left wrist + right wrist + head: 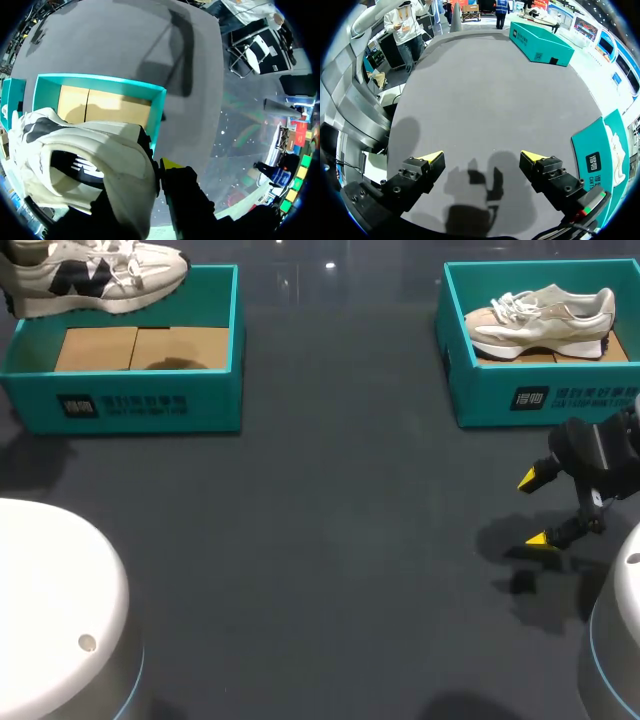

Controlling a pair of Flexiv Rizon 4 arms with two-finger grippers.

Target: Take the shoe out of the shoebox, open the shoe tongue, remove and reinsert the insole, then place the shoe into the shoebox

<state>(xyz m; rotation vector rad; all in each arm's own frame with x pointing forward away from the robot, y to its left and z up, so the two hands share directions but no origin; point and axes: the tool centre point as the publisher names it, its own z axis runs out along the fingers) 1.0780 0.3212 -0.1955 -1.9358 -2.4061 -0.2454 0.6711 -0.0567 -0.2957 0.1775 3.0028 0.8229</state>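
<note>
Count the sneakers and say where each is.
2. The black-and-white sneaker held over the left shoebox; the beige sneaker inside the right shoebox. None seems hidden.

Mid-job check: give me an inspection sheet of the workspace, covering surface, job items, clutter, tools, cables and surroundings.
Surface: dark grey table, flat, with shadows only.
Job's things: white shoe is raised over the rear wall of the left shoebox, whose cardboard insert lies bare. A beige shoe lies inside the right shoebox.
Clutter: nothing seen.
Grippers: left tool holds the white shoe at its heel opening, with one yellow tip showing and the other hidden by the shoe. Right tool is open and empty, above bare table in front of the right shoebox.
Cables: a black one along the right gripper, none seen on the table.
Surroundings: nothing reaches over the table.
</note>
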